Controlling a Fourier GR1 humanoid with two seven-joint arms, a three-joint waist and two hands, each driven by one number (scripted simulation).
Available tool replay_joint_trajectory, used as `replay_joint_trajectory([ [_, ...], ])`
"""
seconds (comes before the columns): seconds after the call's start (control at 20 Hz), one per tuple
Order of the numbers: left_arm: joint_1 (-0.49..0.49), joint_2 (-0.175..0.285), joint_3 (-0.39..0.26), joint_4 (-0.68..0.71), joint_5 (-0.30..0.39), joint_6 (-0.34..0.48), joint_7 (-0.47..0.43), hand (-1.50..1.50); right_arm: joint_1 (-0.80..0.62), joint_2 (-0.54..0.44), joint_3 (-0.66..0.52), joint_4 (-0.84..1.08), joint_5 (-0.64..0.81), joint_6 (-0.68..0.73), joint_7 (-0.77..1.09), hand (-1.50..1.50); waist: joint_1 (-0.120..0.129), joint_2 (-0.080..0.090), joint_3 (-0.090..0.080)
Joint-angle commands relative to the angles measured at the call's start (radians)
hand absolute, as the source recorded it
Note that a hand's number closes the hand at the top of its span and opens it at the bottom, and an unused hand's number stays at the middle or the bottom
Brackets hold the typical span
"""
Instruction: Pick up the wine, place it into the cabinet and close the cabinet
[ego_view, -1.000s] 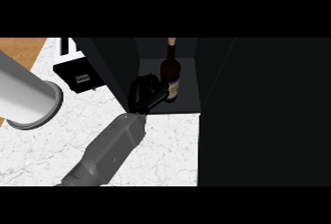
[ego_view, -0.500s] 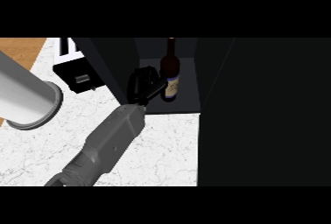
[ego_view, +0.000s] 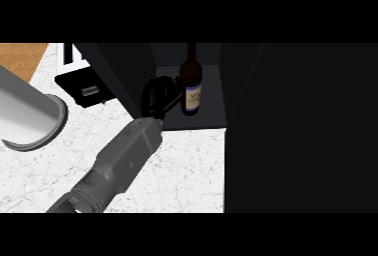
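The wine bottle (ego_view: 191, 87), dark with a pale label, stands upright on the floor of the open dark cabinet (ego_view: 207, 121). My left hand (ego_view: 157, 95) is just left of the bottle, inside the cabinet's opening, its fingers curled. The thumb reaches toward the label; I cannot tell if it touches. The left forearm (ego_view: 122, 157) runs down to the lower left. The cabinet door (ego_view: 299, 130) is a wide black panel filling the right side. The right hand does not show.
A big grey cylinder (ego_view: 26, 117), close to the camera, covers the left edge. A black box (ego_view: 83, 89) with a small white label sits on the white marble counter (ego_view: 184, 170) left of the cabinet. Wood surface (ego_view: 22, 57) shows at the upper left.
The left hand has stayed about where it was, right beside the bottle. The bottle stands on the cabinet floor.
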Motion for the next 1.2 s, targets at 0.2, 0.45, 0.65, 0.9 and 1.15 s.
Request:
replay_joint_trajectory([
  [0.2,0.039,-0.002,0.049,0.062,0.014,-0.024,-0.148,1.50,0.044,0.024,0.046,-0.027,0.042,0.010,-0.029,-1.50,-0.002,0.001,0.000],
  [0.45,0.007,-0.002,0.059,0.083,-0.014,-0.031,-0.213,-1.50,-0.050,-0.007,-0.003,0.010,0.023,-0.025,0.017,-1.50,0.016,-0.001,0.000],
  [0.65,0.017,-0.002,0.055,0.055,-0.031,-0.028,-0.257,-1.50,0.049,0.010,0.013,-0.016,0.039,0.008,-0.036,-1.50,0.019,-0.006,0.001],
  [0.9,0.074,0.041,0.036,-0.045,-0.052,-0.042,-0.225,-1.50,0.050,0.003,0.005,-0.018,0.051,0.007,-0.034,-1.50,0.054,-0.017,0.001],
  [1.15,0.146,0.028,-0.020,-0.203,-0.076,0.030,-0.170,-1.50,0.059,-0.012,-0.034,-0.048,-0.001,-0.006,0.011,-1.50,0.085,-0.030,0.002],
])
